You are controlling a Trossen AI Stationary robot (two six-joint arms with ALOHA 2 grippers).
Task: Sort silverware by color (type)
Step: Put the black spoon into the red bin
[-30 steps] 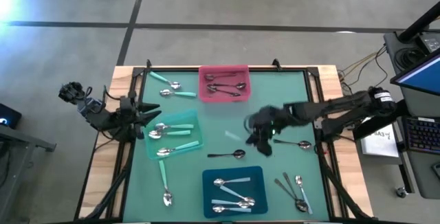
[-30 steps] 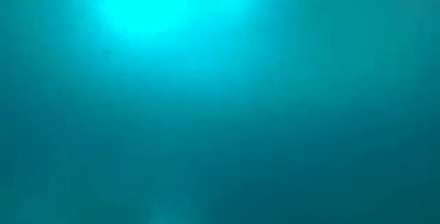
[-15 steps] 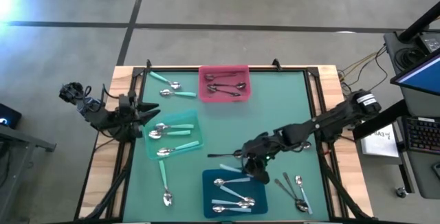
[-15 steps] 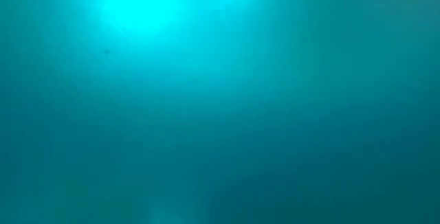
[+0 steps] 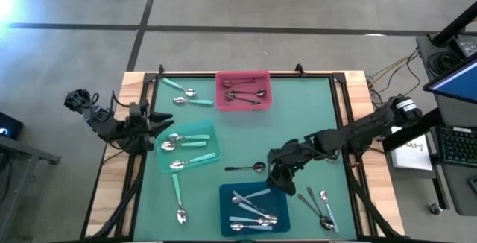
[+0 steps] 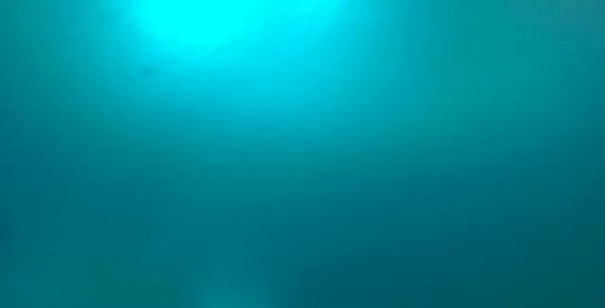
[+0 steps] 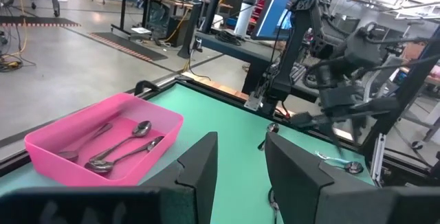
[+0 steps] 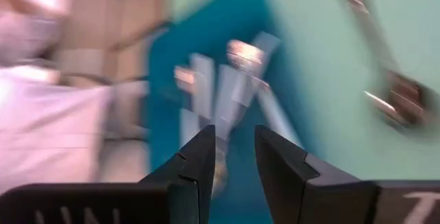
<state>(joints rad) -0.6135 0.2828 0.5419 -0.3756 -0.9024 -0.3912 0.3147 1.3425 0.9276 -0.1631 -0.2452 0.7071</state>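
Observation:
My right gripper (image 5: 277, 183) (image 8: 234, 131) moves open over the far right corner of the blue tray (image 5: 227, 198), with nothing between its fingers. Several pale-blue-handled spoons (image 5: 252, 206) lie in that tray, one (image 5: 252, 195) slanting across the others. The mint tray (image 5: 205, 135) holds mint-handled spoons (image 5: 182, 144). Dark spoons (image 5: 244, 94) lie in the pink tray (image 5: 223, 83). My left gripper (image 5: 160, 127) (image 7: 240, 138) waits open at the table's left edge. The low view shows only a teal blur.
Loose on the green mat: two mint spoons (image 5: 182, 94) at the far left, one mint spoon (image 5: 177, 194) near the front left, a dark spoon (image 5: 246, 168) in the middle, two dark spoons (image 5: 319, 206) and a pale-blue-handled one at the front right. Black rails edge the table.
My right gripper has swung from the table's middle toward the near edge, carrying a pale-blue spoon, and is still moving over the blue tray. The spoon has left the fingers and now lies in the tray, slanting across the others.

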